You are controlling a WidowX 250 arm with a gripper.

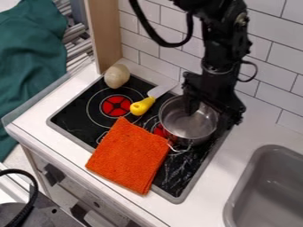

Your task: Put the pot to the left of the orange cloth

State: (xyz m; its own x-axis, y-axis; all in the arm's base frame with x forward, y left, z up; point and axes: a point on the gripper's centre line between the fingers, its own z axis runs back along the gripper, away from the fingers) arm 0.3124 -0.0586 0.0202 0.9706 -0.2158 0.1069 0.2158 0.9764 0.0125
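Metal pot [184, 124], on the stovetop [70, 116], to the right of and behind the orange cloth [131, 155].
Black gripper [211, 114]: at the pot's far right side, set wide, one finger over the bowl, the other beyond the rim. Cloth: flat, one corner near the pot. Yellow-handled knife [142, 106], left of pot; pale rounded item [117, 76], rear left corner; grey sink [272, 177], right.

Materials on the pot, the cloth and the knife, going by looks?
Pot: bare metal, likely stainless steel; silvery with bright reflections inside.
Orange cloth: fabric, matte and fuzzy-textured, possibly terry or microfiber.
Knife: handle is smooth, solid yellow with a slight sheen, probably plastic. Blade is flat and pale gray; metal or gray plastic, can't tell which.
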